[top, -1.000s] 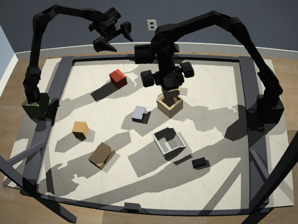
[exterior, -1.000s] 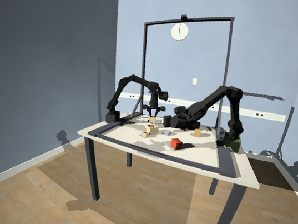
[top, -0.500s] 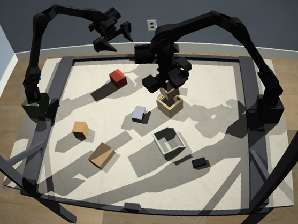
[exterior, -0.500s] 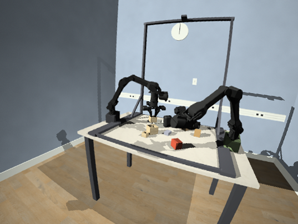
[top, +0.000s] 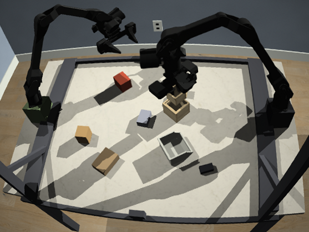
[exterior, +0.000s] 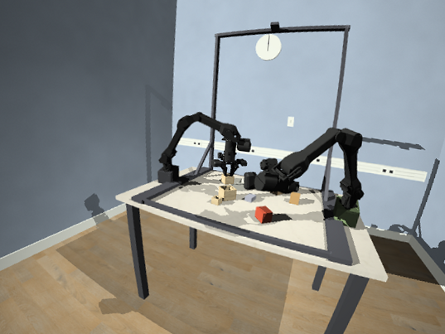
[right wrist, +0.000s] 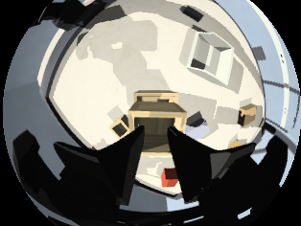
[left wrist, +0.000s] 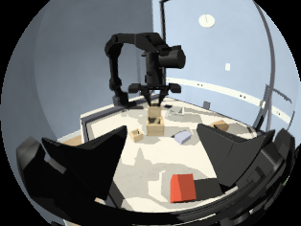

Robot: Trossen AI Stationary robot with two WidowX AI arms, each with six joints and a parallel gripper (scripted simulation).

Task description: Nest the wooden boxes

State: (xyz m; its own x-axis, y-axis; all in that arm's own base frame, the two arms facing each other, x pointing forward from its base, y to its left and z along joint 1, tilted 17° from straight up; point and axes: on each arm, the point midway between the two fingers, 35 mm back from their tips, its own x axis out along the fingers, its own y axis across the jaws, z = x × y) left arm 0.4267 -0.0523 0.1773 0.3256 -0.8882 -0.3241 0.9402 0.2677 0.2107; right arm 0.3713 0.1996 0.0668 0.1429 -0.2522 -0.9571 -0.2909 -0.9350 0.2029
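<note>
The biggest wooden box (top: 169, 113) (exterior: 230, 195) (left wrist: 155, 129) stands on the table, open side up. My right gripper (exterior: 227, 174) (left wrist: 154, 108) (right wrist: 155, 129) has its fingers spread apart inside a middle-sized wooden box (top: 177, 98) (exterior: 227, 179) (left wrist: 154, 112) and holds it above the biggest box, open side up. Its fingertips reach inside the held box's walls. A small wooden box (exterior: 216, 200) (left wrist: 136, 135) (right wrist: 120, 127) rests on the table close beside the biggest; it is hidden in the top view. My left gripper (top: 128, 47) (left wrist: 163, 128) is open and empty, high above the table.
A pale grey open box (top: 179, 159) (right wrist: 208, 57) and a black block (top: 206, 168) lie on the top view front side. A lilac block (top: 144, 116) is near the biggest box. A red block (top: 122, 82), an orange block (top: 82, 134) and a brown block (top: 106, 160) stand farther left.
</note>
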